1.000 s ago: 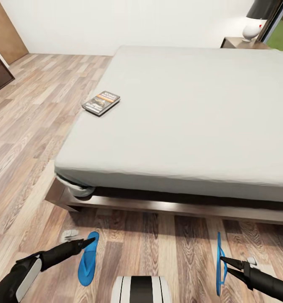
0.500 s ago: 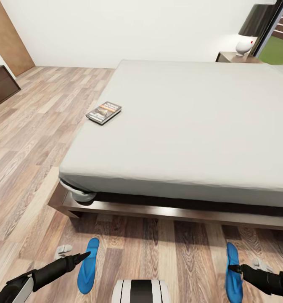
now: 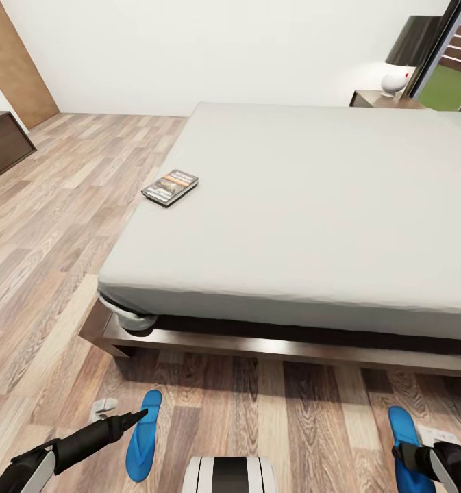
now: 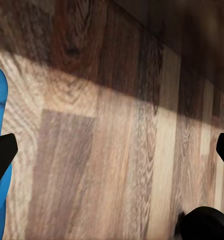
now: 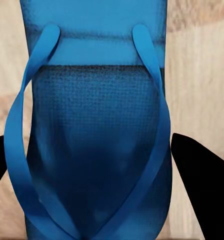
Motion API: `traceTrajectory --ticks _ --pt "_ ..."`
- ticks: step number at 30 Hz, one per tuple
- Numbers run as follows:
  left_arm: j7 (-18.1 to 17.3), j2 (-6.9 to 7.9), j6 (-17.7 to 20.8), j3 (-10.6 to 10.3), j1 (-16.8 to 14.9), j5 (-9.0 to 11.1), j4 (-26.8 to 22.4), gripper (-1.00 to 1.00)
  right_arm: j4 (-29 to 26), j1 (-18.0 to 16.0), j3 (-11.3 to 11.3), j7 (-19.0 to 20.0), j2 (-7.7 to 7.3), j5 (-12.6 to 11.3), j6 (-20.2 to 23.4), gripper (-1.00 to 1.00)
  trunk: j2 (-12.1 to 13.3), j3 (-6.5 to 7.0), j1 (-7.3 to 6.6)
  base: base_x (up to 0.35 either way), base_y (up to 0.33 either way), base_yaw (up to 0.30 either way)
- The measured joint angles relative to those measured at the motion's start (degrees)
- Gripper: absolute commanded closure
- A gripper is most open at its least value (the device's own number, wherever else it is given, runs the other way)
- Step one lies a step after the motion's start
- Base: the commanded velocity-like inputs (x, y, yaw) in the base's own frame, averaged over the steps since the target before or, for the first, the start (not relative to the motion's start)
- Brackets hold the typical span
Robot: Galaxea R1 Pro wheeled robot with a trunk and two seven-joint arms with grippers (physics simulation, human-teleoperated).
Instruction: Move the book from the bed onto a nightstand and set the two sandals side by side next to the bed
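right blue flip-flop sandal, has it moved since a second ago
Yes. The right blue flip-flop sandal, earlier tipped on edge, is now held in the right claw above the wood-plank floor, farther right along the dark brown bed frame.

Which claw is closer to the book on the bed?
Left. The left claw sits by the floor below the book; the right claw is farther across, holding a sandal.

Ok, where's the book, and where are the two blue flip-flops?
book (image 3: pixel 170 187), head view, middle of its cover.
left flip-flop (image 3: pixel 143 446), head view, middle of its sole.
right flip-flop (image 5: pixel 94 165), right wrist view, sole between the straps.
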Motion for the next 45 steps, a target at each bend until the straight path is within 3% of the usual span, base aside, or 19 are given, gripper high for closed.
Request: traceTrajectory --ticks 7,12,16,18,22,24,45 --pt "0.0 -0.01 0.1 1.0 0.0 0.0 0.0 -1.0 0.0 0.0 0.1 -0.6 0.48 1.1 -0.6 1.0 0.0 0.0 0.0 0.0 0.089 0.0" --pt "-0.1 -0.01 0.1 1.2 0.0 0.0 0.1 -1.0 0.2 0.0 0.1 -0.5 0.51 1.1 -7.5 1.0 0.0 0.0 0.0 0.0 0.27 0.0" --pt "-0.1 0.02 0.2 1.2 0.0 0.0 0.1 -1.0 0.3 0.0 0.0 0.2 0.44 0.7 -8.9 1.0 0.0 0.0 0.0 0.0 0.283 0.0" --pt "-0.1 0.03 0.2 1.2 0.0 0.0 0.1 -1.0 0.3 0.0 0.0 2.4 0.42 0.3 -9.0 1.0 0.0 0.0 0.0 0.0 0.284 0.0" --pt "-0.1 0.04 0.2 1.2 0.0 0.0 0.1 -1.0 0.3 0.0 0.0 12.9 0.41 0.3 -8.7 1.0 0.0 0.0 0.0 0.0 0.284 0.0" --pt "-0.1 0.02 0.2 1.2 0.0 0.0 0.1 -1.0 0.3 0.0 0.0 14.2 0.42 0.6 -8.8 1.0 0.0 0.0 0.0 0.0 0.284 0.0" --pt "-0.1 -0.01 0.2 1.1 0.0 0.0 0.1 -1.0 0.3 0.0 0.0 14.3 0.48 0.9 -9.2 1.0 0.0 0.0 0.0 0.0 0.285 0.0"
